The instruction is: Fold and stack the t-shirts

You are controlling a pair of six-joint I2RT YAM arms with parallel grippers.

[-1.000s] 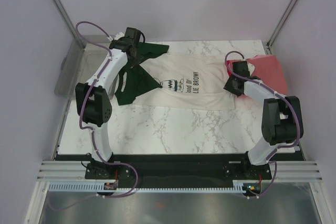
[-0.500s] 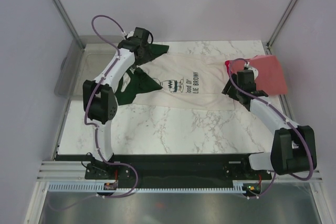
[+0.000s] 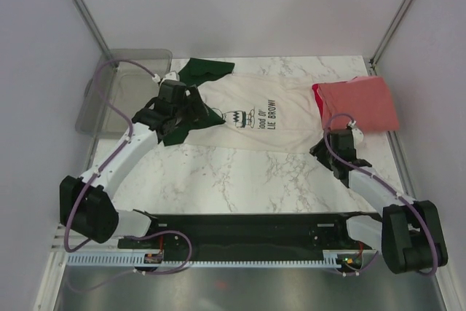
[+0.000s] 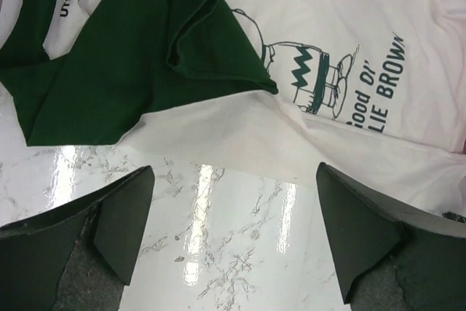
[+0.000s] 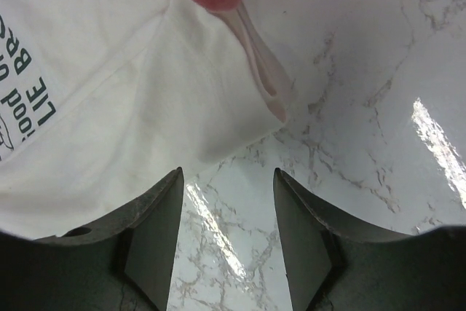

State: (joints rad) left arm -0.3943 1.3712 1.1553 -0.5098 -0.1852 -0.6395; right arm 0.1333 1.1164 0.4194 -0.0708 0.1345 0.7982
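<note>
Cream shirt lies flat across the far half of the desk, green sleeves to the left. Its near hem is just beyond the left fingers, which are spread wide and hold nothing. The right fingers, parted and empty, hover just short of its right corner. The red shirt lies folded far right, touching that end. Bare marble runs along the near side.

**Two white-and-black arms with purple cabling**

The left arm and right arm have white link shells between bulky black joint housings. A purple cable loops along each. The left hand and right hand each carry two dark, wedge-shaped fingers with matt, grainy faces.
</note>
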